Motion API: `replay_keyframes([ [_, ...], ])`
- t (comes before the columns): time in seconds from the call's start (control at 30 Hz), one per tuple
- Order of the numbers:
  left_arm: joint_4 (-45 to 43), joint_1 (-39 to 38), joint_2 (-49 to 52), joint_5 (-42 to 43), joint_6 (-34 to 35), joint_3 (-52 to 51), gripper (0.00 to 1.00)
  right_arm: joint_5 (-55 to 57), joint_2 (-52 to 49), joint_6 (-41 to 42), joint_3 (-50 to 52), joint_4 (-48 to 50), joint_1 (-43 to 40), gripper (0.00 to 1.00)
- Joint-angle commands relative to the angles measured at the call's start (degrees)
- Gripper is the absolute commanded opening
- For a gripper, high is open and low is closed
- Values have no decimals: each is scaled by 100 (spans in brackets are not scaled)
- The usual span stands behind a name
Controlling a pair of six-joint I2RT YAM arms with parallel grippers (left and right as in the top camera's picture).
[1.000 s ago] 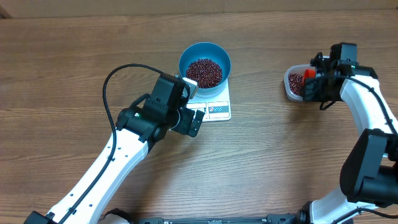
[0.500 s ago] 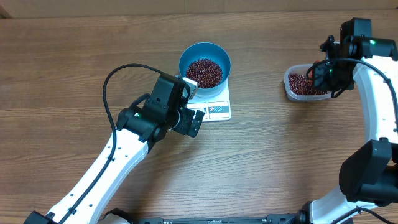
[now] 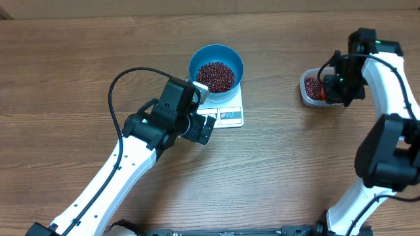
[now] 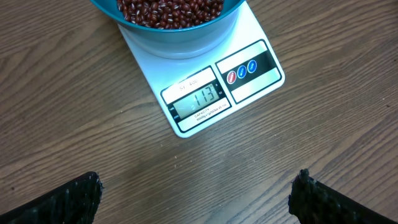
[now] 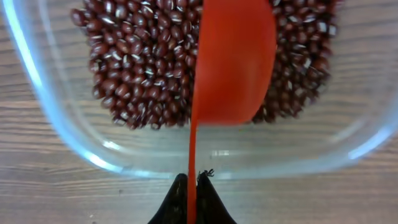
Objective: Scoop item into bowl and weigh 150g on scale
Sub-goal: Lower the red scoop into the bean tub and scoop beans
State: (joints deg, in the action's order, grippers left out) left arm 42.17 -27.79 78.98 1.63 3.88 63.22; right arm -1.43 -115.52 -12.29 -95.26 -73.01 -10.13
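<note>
Beans (image 5: 137,68) glossy, oval; scoop (image 5: 233,62) seemingly plastic

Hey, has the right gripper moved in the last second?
Yes. In the overhead view the right gripper shifted a little right over the clear tub, then came back left over it, shut on the red scoop.

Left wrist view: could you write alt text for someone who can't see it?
A white kitchen scale on a wooden table shows 113 on its display, with a blue bowl of dark red beans sitting on it. At the bottom corners, the open left tool shows only its two dark fingertips, holding nothing.
</note>
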Motion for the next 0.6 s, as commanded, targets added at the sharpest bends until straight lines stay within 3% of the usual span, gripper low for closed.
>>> replay_keyframes([
  [0.0,-4,-39,9,-17,-133,-17,99,-35,-114,-109,-125,7,-76,4],
  [0.57,-4,-39,9,-17,-133,-17,100,-638,-129,-129,-125,-197,-118,4],
])
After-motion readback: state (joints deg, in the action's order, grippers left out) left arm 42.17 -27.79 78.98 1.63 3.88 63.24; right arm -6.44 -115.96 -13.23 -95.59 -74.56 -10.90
